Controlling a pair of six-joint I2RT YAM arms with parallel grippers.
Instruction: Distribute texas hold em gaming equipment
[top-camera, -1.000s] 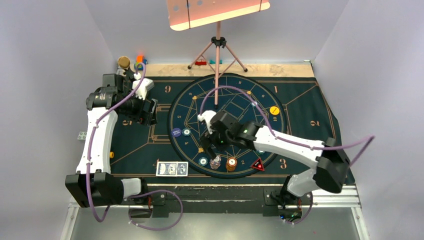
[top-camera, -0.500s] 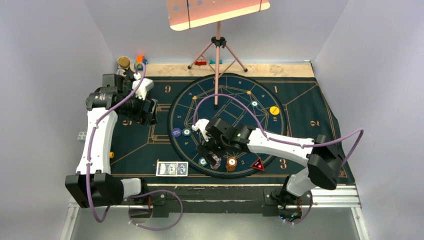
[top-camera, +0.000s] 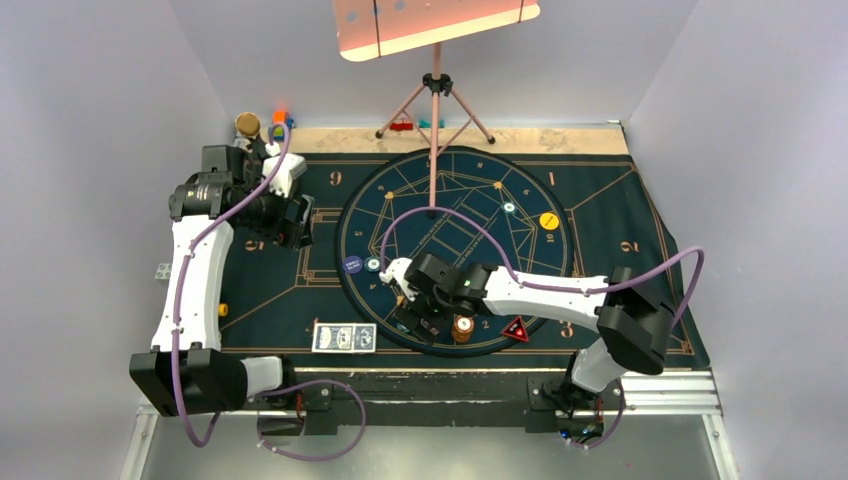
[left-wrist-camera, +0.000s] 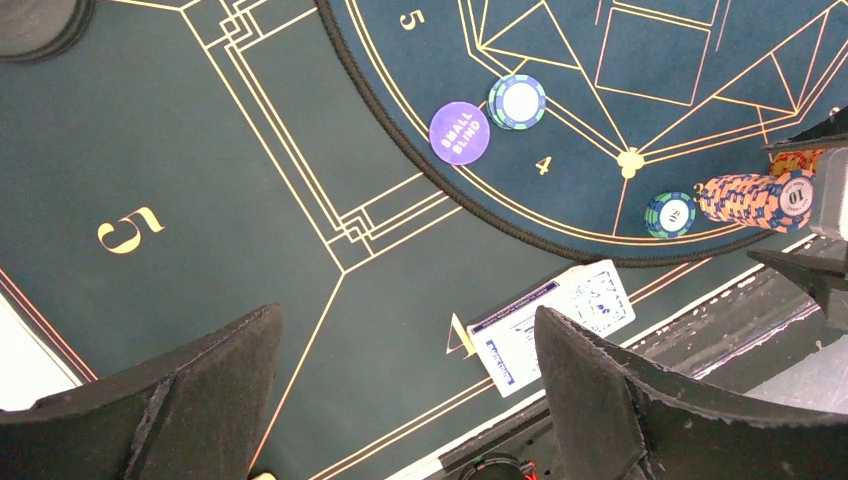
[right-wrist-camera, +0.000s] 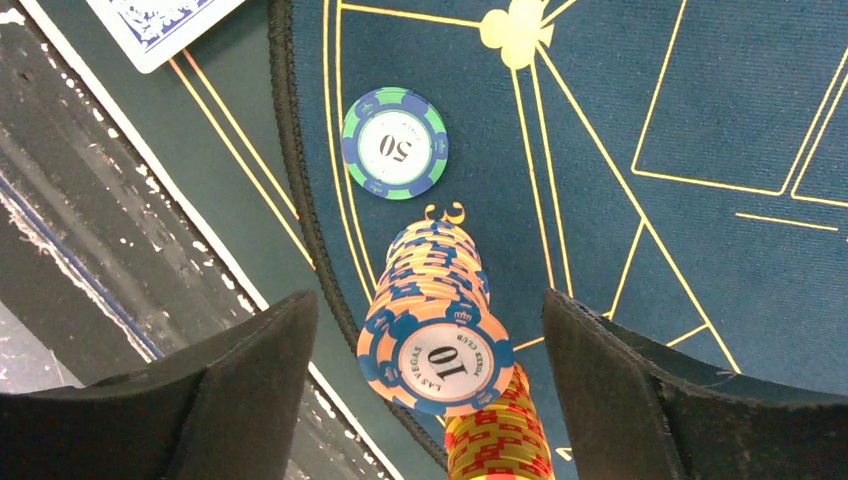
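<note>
Two grippers: both spread wide, gripping nothing.
Right gripper (top-camera: 418, 312): jaws flank the orange chip stack (right-wrist-camera: 437, 355) at the round mat's (top-camera: 520, 255) near edge, untouched.
Left gripper (left-wrist-camera: 405, 330): hovers far left.
Playing cards (left-wrist-camera: 550, 325): flat, left of stack.

Right gripper (right-wrist-camera: 430, 335): jaws spread wide, one finger either side of the chip stack, a gap showing on both sides.
Chip stack (right-wrist-camera: 437, 355): orange and blue, top face reads 10, just inside the near rim of the round mat (right-wrist-camera: 300, 200).
Second stack (right-wrist-camera: 497, 440): red and yellow, just right of it, partly cut off.
Single chip (right-wrist-camera: 394, 143): green and blue, marked 50, flat, just left of the chip stack.
Card (right-wrist-camera: 160, 25): blue-backed corner, farther left, off the round mat.
</note>
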